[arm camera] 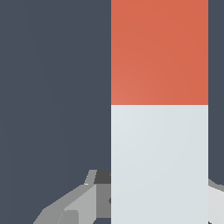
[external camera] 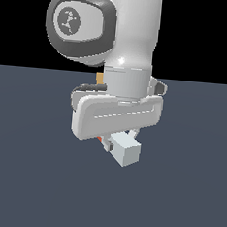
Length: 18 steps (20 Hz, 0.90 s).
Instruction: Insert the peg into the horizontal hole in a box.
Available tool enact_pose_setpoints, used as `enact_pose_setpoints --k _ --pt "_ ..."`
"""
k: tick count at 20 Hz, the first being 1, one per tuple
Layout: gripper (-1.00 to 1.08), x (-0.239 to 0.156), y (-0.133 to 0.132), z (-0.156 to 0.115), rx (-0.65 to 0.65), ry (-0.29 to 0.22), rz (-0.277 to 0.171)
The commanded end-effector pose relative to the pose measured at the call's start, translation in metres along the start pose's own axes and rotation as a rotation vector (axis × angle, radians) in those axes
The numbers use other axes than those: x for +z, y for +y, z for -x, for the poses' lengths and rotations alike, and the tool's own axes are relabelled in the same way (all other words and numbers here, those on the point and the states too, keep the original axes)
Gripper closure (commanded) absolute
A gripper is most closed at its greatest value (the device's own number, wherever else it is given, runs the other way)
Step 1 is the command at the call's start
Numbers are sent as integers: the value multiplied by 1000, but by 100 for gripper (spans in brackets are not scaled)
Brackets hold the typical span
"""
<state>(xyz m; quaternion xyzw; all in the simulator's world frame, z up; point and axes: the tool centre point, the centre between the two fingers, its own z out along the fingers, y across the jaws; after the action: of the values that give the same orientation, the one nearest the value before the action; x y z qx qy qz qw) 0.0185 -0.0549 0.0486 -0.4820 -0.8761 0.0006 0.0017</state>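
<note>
peg (external camera: 125,152): level, white end toward exterior camera, red end away | jaws: clamped on its white part

A flat, dark blue-grey floor (external camera: 26,185) is seen across the lower part of the exterior view, ending at a straight edge against black. It is plain and unmarked. Whether the peg (external camera: 125,152) rests on it cannot be told. In the wrist view the same dark surface (arm camera: 52,87) is shown beside the peg (arm camera: 159,109).
</note>
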Motion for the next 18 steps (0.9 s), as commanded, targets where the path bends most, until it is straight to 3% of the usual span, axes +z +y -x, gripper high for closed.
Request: enact_pose_setpoints --k 1,11,18 --pt "108 -8 17 -20 26 -2 3" --pt "108 -33 87 -92 125 -2 3" --pt "108 -46 128 -126 178 -2 3"
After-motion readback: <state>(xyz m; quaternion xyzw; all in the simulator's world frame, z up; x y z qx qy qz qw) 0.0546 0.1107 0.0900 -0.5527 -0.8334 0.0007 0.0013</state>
